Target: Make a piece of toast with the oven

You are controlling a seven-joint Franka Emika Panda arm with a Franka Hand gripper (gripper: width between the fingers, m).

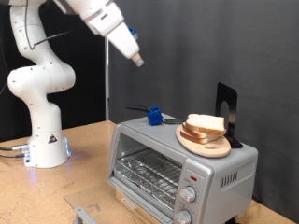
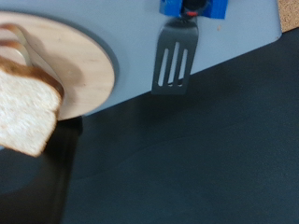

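The silver-grey toaster oven (image 1: 187, 168) stands at the exterior view's lower right. Its wire rack (image 1: 149, 173) shows through the front, and two knobs and a red light sit on its right panel. Three bread slices (image 1: 206, 124) rest on a round wooden plate (image 1: 201, 142) on top of the oven. My gripper (image 1: 137, 61) hangs high in the air, above and to the exterior view's left of the oven, holding nothing. In the wrist view a bread slice (image 2: 23, 107) lies on the plate (image 2: 79, 56); no fingers show there.
A black spatula (image 2: 173, 61) in a blue holder (image 1: 154, 116) lies on the oven top to the exterior view's left of the plate. A black stand (image 1: 227, 112) rises at the oven's back right. A flat grey panel (image 1: 86, 214), perhaps the lowered door, lies in front of the oven. The robot base (image 1: 42, 140) stands on the wooden table at left.
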